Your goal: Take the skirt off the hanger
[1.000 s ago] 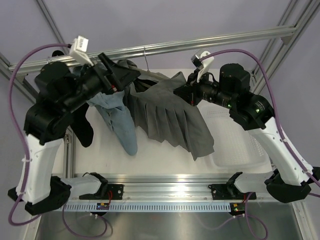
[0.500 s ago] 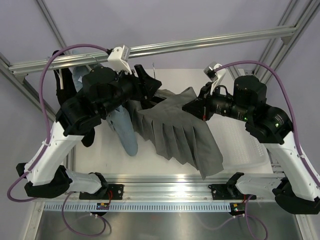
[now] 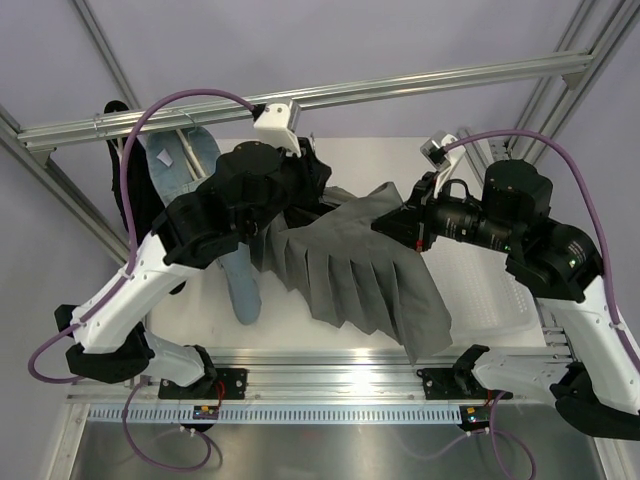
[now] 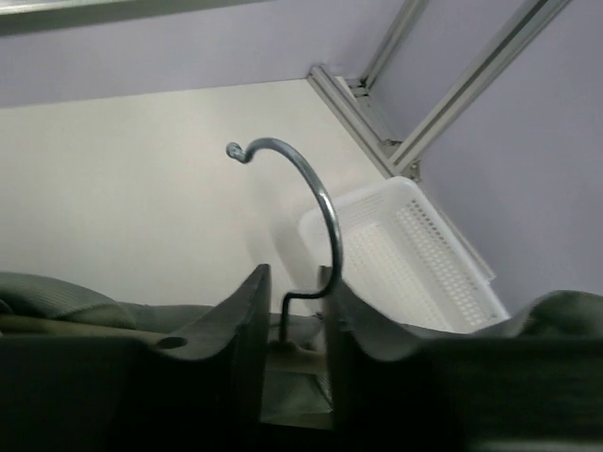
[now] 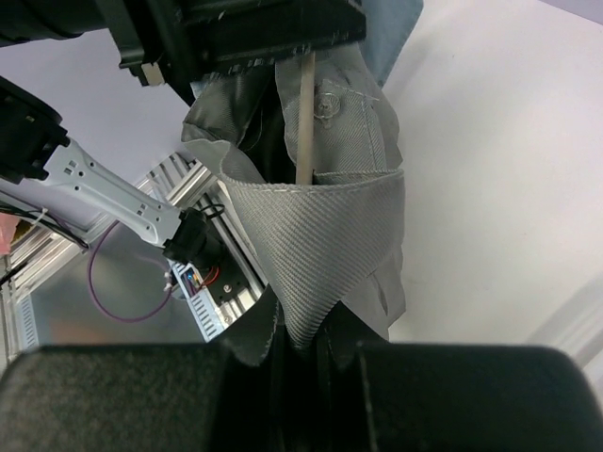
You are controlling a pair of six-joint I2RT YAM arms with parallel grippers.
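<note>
Hanging between both arms, the skirt (image 3: 360, 280) spreads below the left gripper (image 4: 294, 303), which is closing on the hanger (image 4: 330, 226) at its hook stem. The right gripper (image 5: 303, 344) pinches the skirt's waistband. A second ago the hook was up at the rail (image 3: 400, 86); now it is clear of it, lower down.

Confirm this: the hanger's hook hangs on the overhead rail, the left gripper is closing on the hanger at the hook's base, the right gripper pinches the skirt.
The hook is not on the rail: the left wrist view shows it free in the air, only table and white basket behind. The left gripper is closing on the hanger at its base; the right gripper pinches the skirt.
</note>
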